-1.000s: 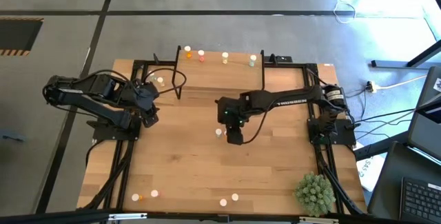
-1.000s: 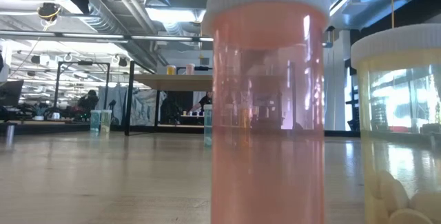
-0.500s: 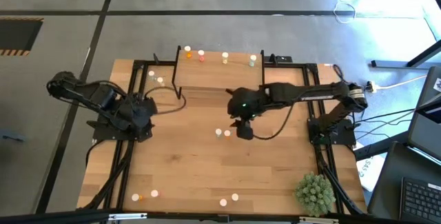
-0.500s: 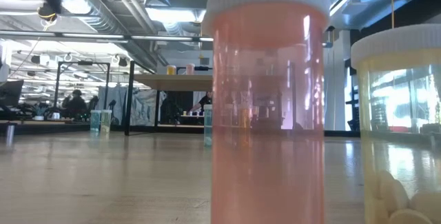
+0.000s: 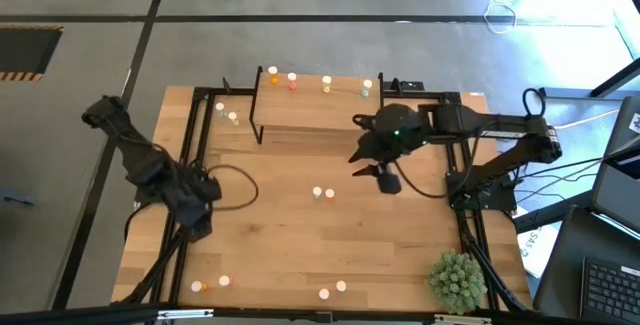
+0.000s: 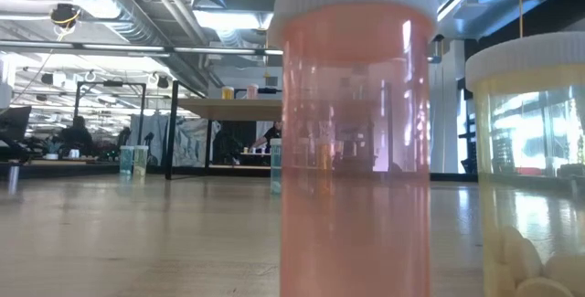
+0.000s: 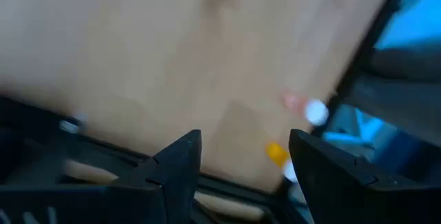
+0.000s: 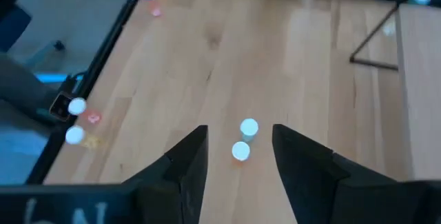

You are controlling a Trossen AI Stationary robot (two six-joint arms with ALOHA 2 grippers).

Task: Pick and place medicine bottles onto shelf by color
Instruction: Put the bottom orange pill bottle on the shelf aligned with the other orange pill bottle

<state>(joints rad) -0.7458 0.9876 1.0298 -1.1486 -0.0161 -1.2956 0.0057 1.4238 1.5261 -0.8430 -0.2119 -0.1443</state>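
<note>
A: Item one, the shelf [image 5: 320, 105]?
B: Light-wood board on black legs at the far edge of the surface [image 5: 300, 235]. Four medicine bottles stand along its far side: an orange one [image 5: 273, 73], a red-pink one [image 5: 292, 80], a pale yellow one [image 5: 327, 83], a pale green one [image 5: 367, 87].

A: Loose bottles?
B: Two [image 5: 226, 113] beside the shelf's left end. A pair [image 5: 323, 194] mid-surface, touching or nearly so. Two [image 5: 210, 283] at the near left edge, two [image 5: 333, 289] at the near middle; from table height that red-pink one [image 6: 355, 142] and pale yellow one [image 6: 535, 169] fill the picture.

A: My right gripper [image 5: 384, 178]?
B: Raised over the surface, near the shelf's right end, right of the mid-surface pair. Jaws apart, nothing between them.

A: My left gripper [image 5: 196, 227]?
B: Raised, by the left rail of the surface. Jaws apart, holding nothing.

A: Other items?
B: One spiky green plant ball [image 5: 458, 279], near right corner.
</note>
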